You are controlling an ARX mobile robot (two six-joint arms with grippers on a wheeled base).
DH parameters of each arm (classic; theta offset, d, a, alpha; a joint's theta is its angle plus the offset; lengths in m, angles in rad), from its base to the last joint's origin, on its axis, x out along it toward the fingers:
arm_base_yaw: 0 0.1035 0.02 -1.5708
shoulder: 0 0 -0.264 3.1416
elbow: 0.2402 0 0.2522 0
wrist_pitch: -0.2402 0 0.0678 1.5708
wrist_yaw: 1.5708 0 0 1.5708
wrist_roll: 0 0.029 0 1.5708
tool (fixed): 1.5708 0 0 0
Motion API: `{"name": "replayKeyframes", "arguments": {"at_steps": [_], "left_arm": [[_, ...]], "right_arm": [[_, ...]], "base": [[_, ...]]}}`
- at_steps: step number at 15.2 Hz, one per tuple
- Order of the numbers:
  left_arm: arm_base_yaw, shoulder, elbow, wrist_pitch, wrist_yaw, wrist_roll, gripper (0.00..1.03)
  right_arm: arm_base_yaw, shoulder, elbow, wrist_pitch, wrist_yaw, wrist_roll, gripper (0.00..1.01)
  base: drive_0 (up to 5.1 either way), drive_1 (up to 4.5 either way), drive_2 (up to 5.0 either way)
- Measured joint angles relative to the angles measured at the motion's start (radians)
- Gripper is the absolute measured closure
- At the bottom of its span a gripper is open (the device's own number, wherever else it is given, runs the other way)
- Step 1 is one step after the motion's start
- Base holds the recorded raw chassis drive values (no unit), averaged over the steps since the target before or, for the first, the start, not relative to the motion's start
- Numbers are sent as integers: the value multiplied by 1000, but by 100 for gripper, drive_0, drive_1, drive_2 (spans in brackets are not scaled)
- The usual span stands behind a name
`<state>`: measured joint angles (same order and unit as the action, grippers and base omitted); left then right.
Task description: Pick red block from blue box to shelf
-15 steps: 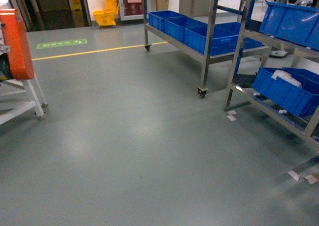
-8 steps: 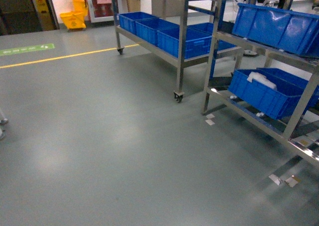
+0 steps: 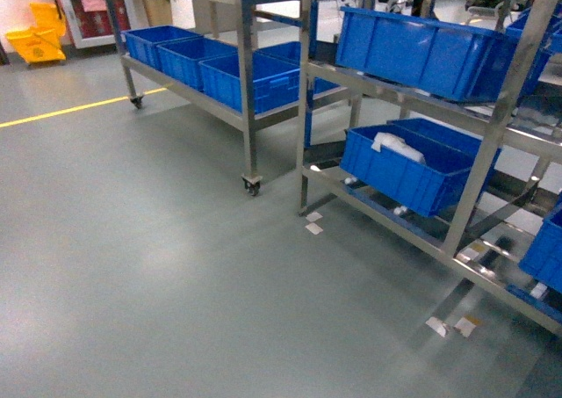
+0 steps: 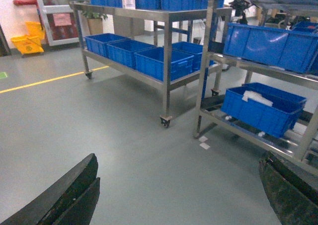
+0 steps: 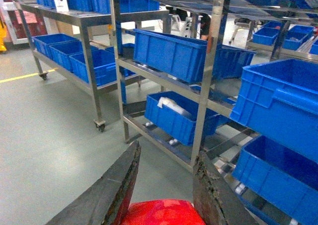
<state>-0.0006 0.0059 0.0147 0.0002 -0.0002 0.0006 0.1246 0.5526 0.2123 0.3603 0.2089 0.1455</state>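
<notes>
Your head view has swung right since a second ago: the orange stand is gone from the left edge, the yellow mop bucket sits far left, and the shelf with its blue crates fills the right. Your left gripper stands wide and empty. Your right gripper pinches the red block, which is cut off at the frame's bottom.

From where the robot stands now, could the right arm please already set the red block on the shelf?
Probably not yet: the right hand holds the red block, nothing blocks the way, but open floor separates it from the shelf.
</notes>
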Motion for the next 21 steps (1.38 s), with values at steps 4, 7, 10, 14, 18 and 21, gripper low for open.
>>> {"name": "replayKeyframes", "arguments": {"at_steps": [4, 7, 10, 14, 18, 21], "left_arm": [[0, 0, 0, -4, 0, 0, 5], [0, 0, 0, -4, 0, 0, 5], [0, 0, 0, -4, 0, 0, 5], [0, 0, 0, -4, -1, 0, 5], [0, 0, 0, -2, -1, 0, 5], [0, 0, 0, -5, -1, 0, 5]], "right_arm": [[0, 0, 0, 0, 0, 0, 74], [0, 0, 0, 0, 0, 0, 74], [0, 0, 0, 0, 0, 0, 74], [0, -8, 0, 1, 0, 0, 74], [0, -5, 0, 2, 0, 0, 74], [0, -3, 0, -2, 0, 0, 74]], "base": [[-166, -166, -166], [-149, -149, -149], [-161, -161, -161], [-163, 161, -488], [-143, 291, -576], [-149, 284, -582]]}}
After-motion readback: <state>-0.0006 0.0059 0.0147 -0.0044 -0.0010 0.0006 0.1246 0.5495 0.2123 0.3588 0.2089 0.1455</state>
